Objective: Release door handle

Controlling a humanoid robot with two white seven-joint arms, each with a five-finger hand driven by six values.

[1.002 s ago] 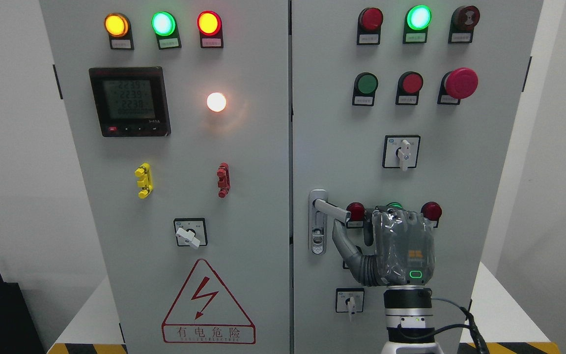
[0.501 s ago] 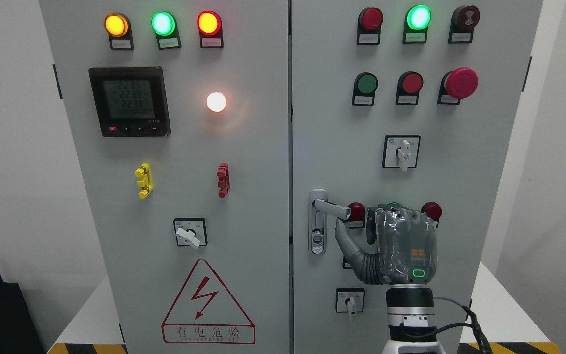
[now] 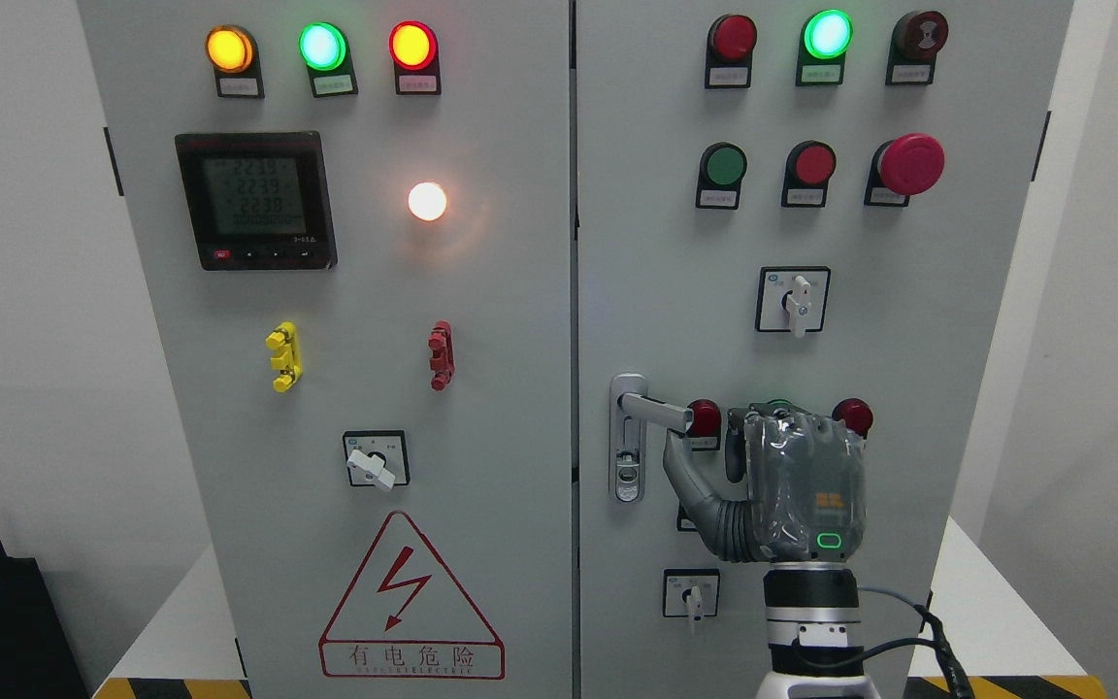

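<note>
The silver door handle (image 3: 654, 409) sits on the left edge of the right cabinet door (image 3: 675, 243), with its lever pointing right and nearly level. My right hand (image 3: 714, 442) is just right of the lever's free end, with the back of the hand facing me. Its thumb (image 3: 683, 474) reaches left and up, with the tip just under the lever's end. The other fingers (image 3: 780, 423) are loosely bent toward the panel, beside the handle rather than around it. The hand holds nothing. My left arm does not show.
Red indicator lamps (image 3: 703, 418) and a partly hidden green one sit behind the hand. A rotary switch (image 3: 691, 593) is below the hand and another (image 3: 793, 300) above. The left door (image 3: 375, 291) carries a meter, lamps and a warning triangle. White ledge (image 3: 991, 602) lies at the lower right.
The lever is still nearly level. My right hand has shifted slightly to the right, away from the lever.
</note>
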